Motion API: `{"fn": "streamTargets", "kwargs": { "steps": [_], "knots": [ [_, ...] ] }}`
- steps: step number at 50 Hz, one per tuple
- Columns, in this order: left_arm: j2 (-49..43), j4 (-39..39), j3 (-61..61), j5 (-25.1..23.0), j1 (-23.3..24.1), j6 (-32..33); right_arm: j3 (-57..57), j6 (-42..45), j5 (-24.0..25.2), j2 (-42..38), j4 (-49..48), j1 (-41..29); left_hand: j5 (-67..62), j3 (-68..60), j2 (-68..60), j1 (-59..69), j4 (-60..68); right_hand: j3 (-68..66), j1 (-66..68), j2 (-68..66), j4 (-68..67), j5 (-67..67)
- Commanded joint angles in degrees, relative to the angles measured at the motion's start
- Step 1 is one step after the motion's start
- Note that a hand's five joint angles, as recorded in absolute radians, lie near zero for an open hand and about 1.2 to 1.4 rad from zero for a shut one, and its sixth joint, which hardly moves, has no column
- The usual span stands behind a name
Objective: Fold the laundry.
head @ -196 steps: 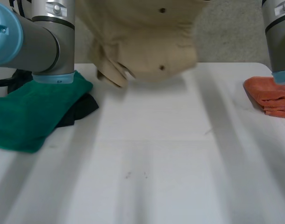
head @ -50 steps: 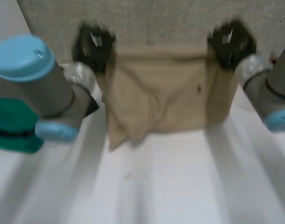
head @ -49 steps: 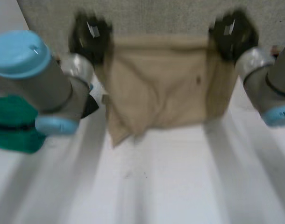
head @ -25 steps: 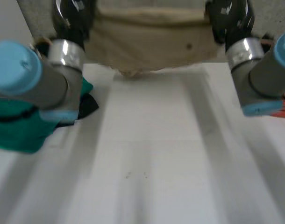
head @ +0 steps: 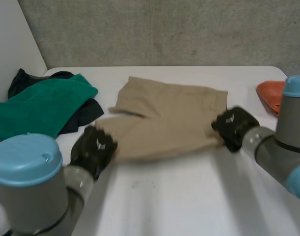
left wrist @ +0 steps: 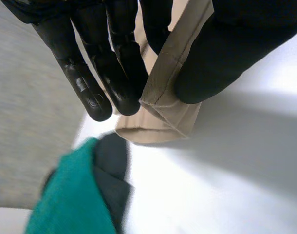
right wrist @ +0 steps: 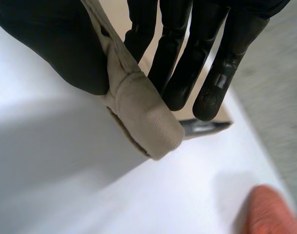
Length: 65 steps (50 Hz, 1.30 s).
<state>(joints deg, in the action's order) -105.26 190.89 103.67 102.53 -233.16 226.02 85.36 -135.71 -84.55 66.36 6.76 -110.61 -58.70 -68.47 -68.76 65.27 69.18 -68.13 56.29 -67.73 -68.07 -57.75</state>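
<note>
One beige garment point(head: 167, 118) lies flat in the middle of the white table point(head: 189, 196). Its long axis runs across the table from side to side. The left end sits a little nearer the robot than the right end. A wrinkled flap points toward the left on the far half. Whether it is a pair of shorts or something else, I cannot tell.

The left hand point(head: 93, 147) holds the near left corner. In the left wrist view the thumb point(left wrist: 226, 53) and the fingers point(left wrist: 119, 73) pinch a folded hem of the cloth between them. The right hand point(head: 232, 125) holds the right edge. In the right wrist view its thumb point(right wrist: 56, 44) presses a rolled hem against straight fingers point(right wrist: 175, 58).

Three other cloths lie on the table. One green cloth point(head: 42, 108) is at the left, well apart from the right hand. One dark cloth point(head: 86, 114) lies partly under the green one, just beside the beige garment's left end. One orange cloth point(head: 270, 96) lies at the far right edge, near the right arm point(head: 287, 142).
</note>
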Motion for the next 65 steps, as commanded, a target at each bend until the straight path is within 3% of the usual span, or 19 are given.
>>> {"fn": "streamTargets", "kwargs": {
  "steps": [1, 2, 5, 10, 17, 25, 31, 35, 36, 37, 38, 40, 44, 51, 55, 61, 65],
  "knots": [
    [7.3, -26.2, 5.0, -0.1, 3.5, -1.1, 8.8, 10.0, 0.9, 9.7, 22.8, 0.8, -11.3, -11.5, -11.2, 14.7, 10.8, -11.9, 23.7, -12.3, -11.9, -12.2],
    [7.4, -29.8, 5.1, -0.2, 4.2, -1.6, 10.8, 12.7, 1.1, 10.8, 24.4, 2.0, -11.3, -11.5, -11.2, 14.7, 10.8, -11.9, 23.7, -12.3, -11.9, -12.2],
    [7.3, -29.5, 4.0, -0.2, 4.8, -2.9, 11.8, 15.2, 1.6, 10.8, 23.6, 2.9, -11.3, -11.5, -11.2, 14.7, 10.8, -11.9, 23.7, -12.3, -11.9, -12.2],
    [2.4, -18.7, -2.5, -0.1, 4.3, -2.9, 9.6, 15.2, 1.2, 9.4, 15.7, 3.5, -11.3, -11.5, -11.2, 14.7, 10.8, -11.9, 23.7, -12.3, -11.9, -12.2],
    [-11.5, -3.3, -17.2, 0.2, 1.3, -2.5, -0.3, 10.0, -1.2, -2.0, 0.8, 2.2, -11.3, -11.5, -11.2, 14.7, 10.8, -11.9, 23.7, -12.3, -11.9, -12.2],
    [-28.6, 12.2, -36.2, -0.8, -0.4, -0.4, -10.7, 9.8, -4.7, -12.3, -15.7, 0.6, -11.3, -11.5, -11.2, 14.7, 10.8, -11.9, 23.7, -12.3, -11.9, -12.2],
    [-39.0, 24.9, -45.7, -8.4, -4.3, 8.5, -18.9, 11.0, -4.8, -21.4, -26.2, 0.5, -11.3, -11.5, -11.2, 14.7, 10.8, -11.9, 23.7, -12.3, -11.9, -12.2],
    [-43.7, 29.3, -50.2, -12.3, -5.7, 10.0, -24.8, 11.1, -5.2, -27.6, -28.6, 0.4, -11.3, -11.5, -11.2, 14.7, 10.8, -11.9, 23.7, -12.3, -11.9, -12.2],
    [-44.6, 29.8, -51.1, -12.6, -5.8, 10.0, -25.9, 11.1, -5.2, -28.8, -28.6, 0.4, -0.8, -1.1, -0.8, 4.3, 0.4, -5.4, 17.3, -5.8, -5.5, -5.8],
    [-45.4, 30.1, -52.0, -12.8, -5.8, 9.8, -26.8, 11.1, -5.2, -29.9, -28.6, 0.4, 19.8, 19.5, 19.8, -16.3, -20.2, 17.9, -6.1, 17.5, 17.9, 17.6],
    [-46.4, 30.3, -53.0, -13.1, -5.8, 9.4, -28.0, 11.1, -5.2, -31.6, -28.7, 0.3, 58.7, 58.5, 58.8, -55.3, -59.2, 58.1, -46.3, 57.7, 58.1, 57.8],
    [-46.7, 30.7, -53.1, -13.5, -5.8, 8.8, -28.3, 10.3, -4.9, -32.4, -29.2, 0.3, 55.3, 55.1, 55.4, -51.9, -55.8, 58.1, -46.3, 57.7, 58.1, 57.8],
    [-45.7, 30.3, -51.6, -12.9, -5.7, 7.2, -27.3, 6.0, -4.9, -29.9, -29.2, 0.2, 58.7, 58.5, 58.8, -55.3, -59.2, 58.1, -46.3, 57.7, 58.1, 57.8],
    [-34.6, 30.9, -39.4, -12.7, -5.0, 4.0, -17.2, -10.8, -4.2, -13.0, -27.8, 1.4, 58.7, 58.5, 58.8, -55.3, -59.2, 58.1, -46.3, 57.7, 58.1, 57.8],
    [-28.0, 30.8, -31.0, -12.6, -3.9, 0.7, -9.8, -18.3, -1.2, -4.2, -20.6, 4.9, 58.7, 58.5, 58.8, -55.3, -59.2, 58.1, -46.3, 57.7, 58.1, 57.8],
    [-19.9, 30.2, -20.9, -11.6, -3.9, -5.3, -5.2, -21.2, 2.3, -1.9, -5.6, 7.9, 58.7, 58.5, 58.8, -55.3, -59.2, 58.1, -46.3, 57.7, 58.1, 57.8],
    [-17.5, 30.2, -16.8, -11.1, -3.6, -8.8, -2.6, -21.3, 2.8, -2.0, -2.5, 9.0, 58.7, 58.5, 58.8, -55.3, -59.2, 58.1, -46.3, 57.7, 58.1, 57.8]
  ]
}}
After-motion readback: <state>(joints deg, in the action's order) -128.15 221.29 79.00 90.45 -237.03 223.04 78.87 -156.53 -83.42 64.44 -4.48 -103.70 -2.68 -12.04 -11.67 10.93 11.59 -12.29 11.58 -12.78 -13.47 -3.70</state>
